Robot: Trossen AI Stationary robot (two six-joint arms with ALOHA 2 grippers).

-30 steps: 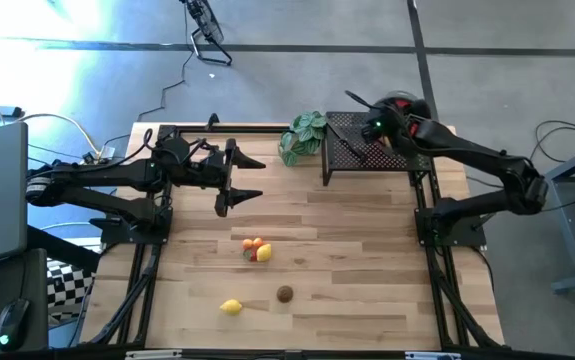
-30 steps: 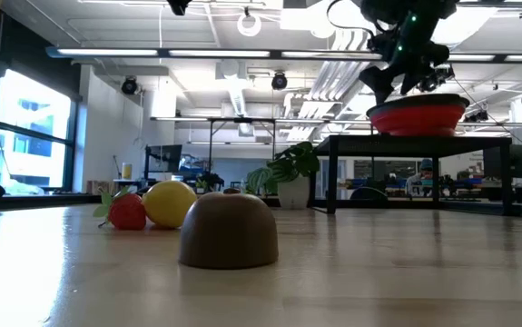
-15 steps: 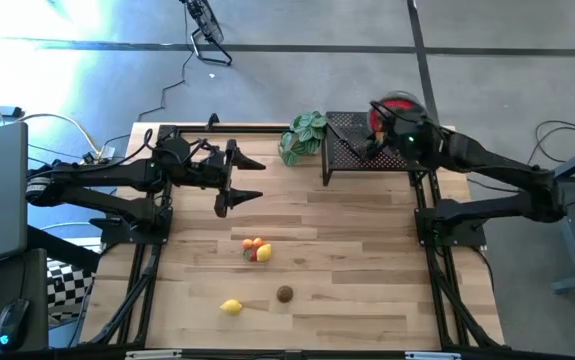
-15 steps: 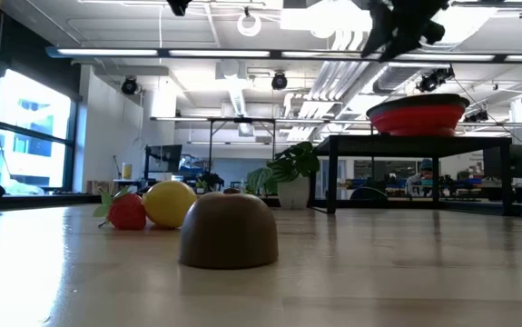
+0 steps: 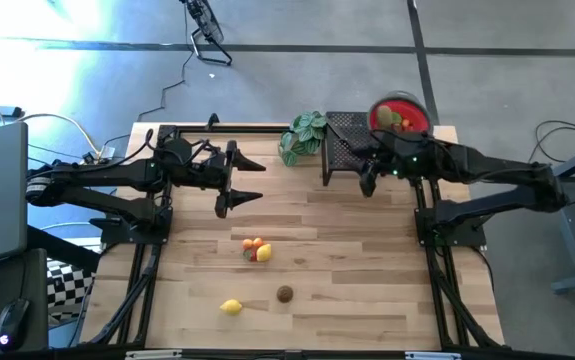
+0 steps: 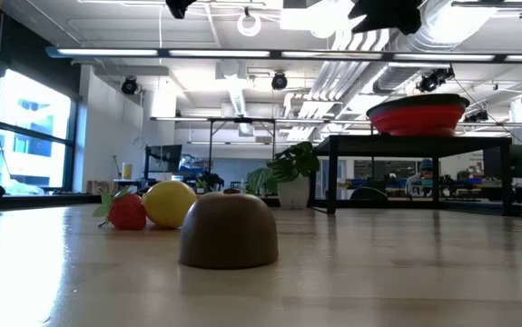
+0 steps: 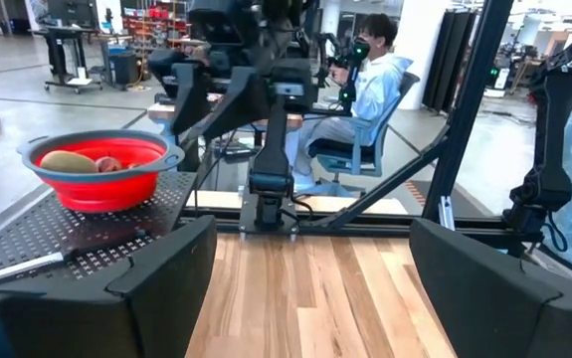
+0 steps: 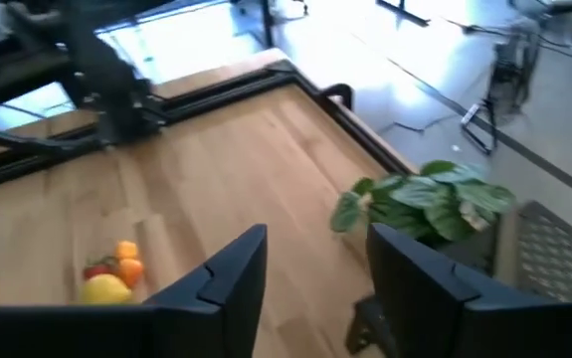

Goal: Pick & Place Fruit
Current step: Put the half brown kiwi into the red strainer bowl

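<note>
Several toy fruits lie on the wooden table: an orange, red and yellow cluster (image 5: 257, 249) (image 8: 106, 273), a lemon (image 5: 231, 307) and a brown fruit (image 5: 285, 294) (image 6: 229, 230). More fruit (image 5: 395, 118) lies in the red bowl (image 5: 412, 108) (image 7: 96, 194), which stands on the black perforated stand (image 5: 347, 140). My right gripper (image 5: 359, 170) (image 8: 315, 288) hangs open and empty above the stand's near edge, clear of the bowl. My left gripper (image 5: 257, 181) (image 7: 310, 288) waits open and level over the table's far left.
A green leafy plant (image 5: 303, 135) (image 8: 425, 204) stands at the stand's left corner. Black frame rails run along the table's left and right sides. Bare wood lies between the cluster and the stand. A person sits beyond the table's right side (image 7: 365, 80).
My right gripper has left its place over the red bowl. It has risen and swung toward the table's near and left, and tipped up from pointing down toward more level. The bowl with its fruit, covered by the gripper before, now shows in the high view.
</note>
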